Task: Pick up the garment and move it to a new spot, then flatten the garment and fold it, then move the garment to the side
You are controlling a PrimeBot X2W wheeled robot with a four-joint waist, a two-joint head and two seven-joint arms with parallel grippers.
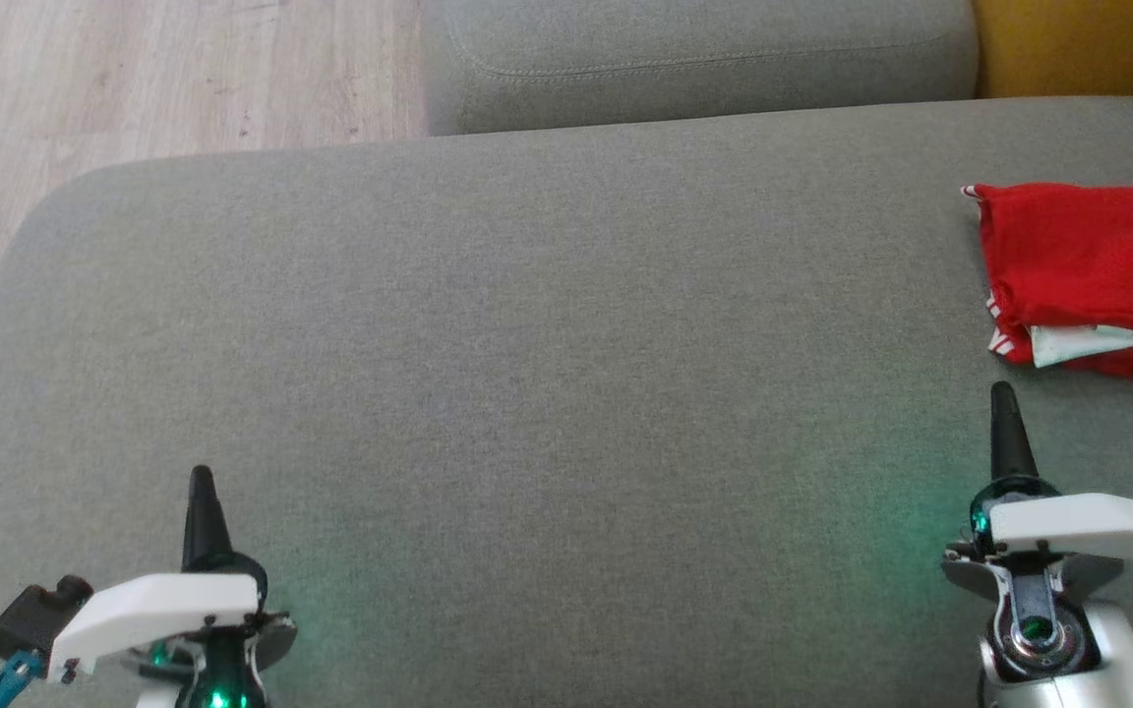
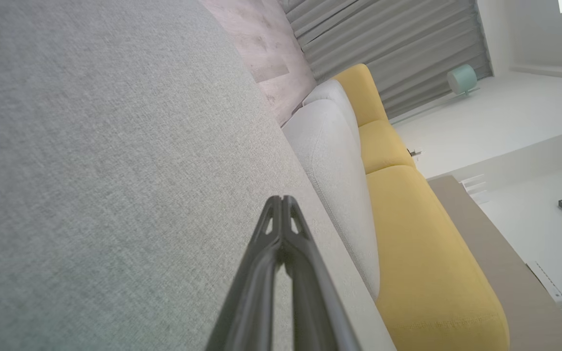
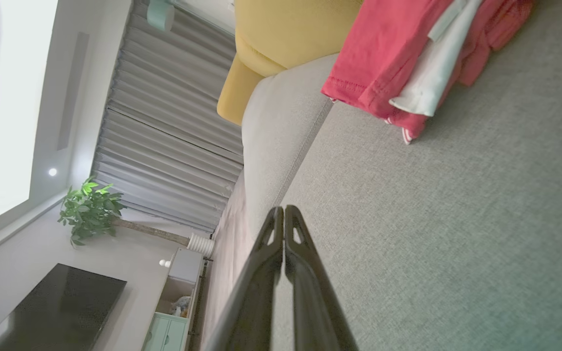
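While the red garment (image 1: 1088, 261) lies folded at the right edge of the cushion (image 1: 566, 344), left tool (image 1: 201, 479) and right tool (image 1: 1002, 395), near its front edge, are pinched closed, empty

1. Head camera's up high, peering steeply down on the grey sofa seat (image 1: 566, 324), with the left claw (image 1: 201, 476) low left and the right claw (image 1: 1001, 389) low right.
2. Left wrist camera skims close over that seat, rolled sideways, sighting along its own claw toward the grey backrest cushion (image 2: 334, 161) and the yellow cushions (image 2: 422, 253).
3. Right wrist camera, low and rolled too, faces the same backrest. It shares the red garment (image 3: 388, 48) with the head view.
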